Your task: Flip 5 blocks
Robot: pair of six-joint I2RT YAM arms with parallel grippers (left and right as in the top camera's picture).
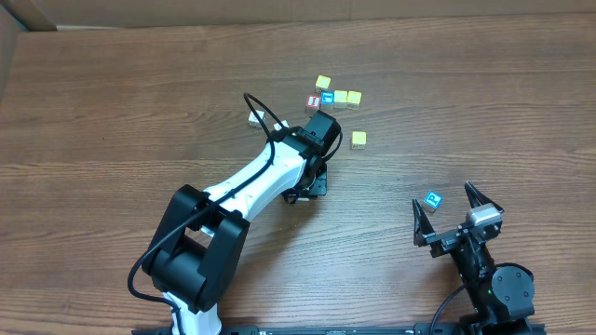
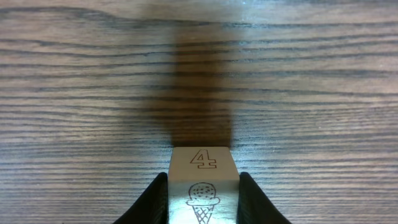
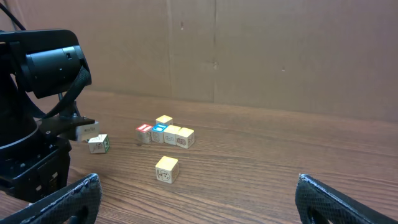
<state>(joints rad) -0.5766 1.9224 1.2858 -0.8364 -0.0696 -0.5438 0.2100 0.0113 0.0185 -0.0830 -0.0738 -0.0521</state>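
The cream block sits between the two fingers of the left claw. A face with an outlined 4 points away from the wrist and a face with an ice-cream cone points towards the camera. The claw is narrowed to the block's width, with a finger on each side face, so it has hold of the block. Whether the underside touches the desk cannot be told from here; only a dark shadow shows on the wood ahead.

The step in hand looks like setting this block down on a new face. To do it well, the wrist should stay as it is, with the ice-cream face on top. It should then lower until the bottom face lies flat on the wood before the fingers part. Opening only a little and lifting straight up should keep the fingers from dragging or tipping it back.

A lone yellow block lies near the left arm, so the set-down spot should stay apart from it. Farther off, the right claw stands wide open and holds nothing, with a blue block just by its tips
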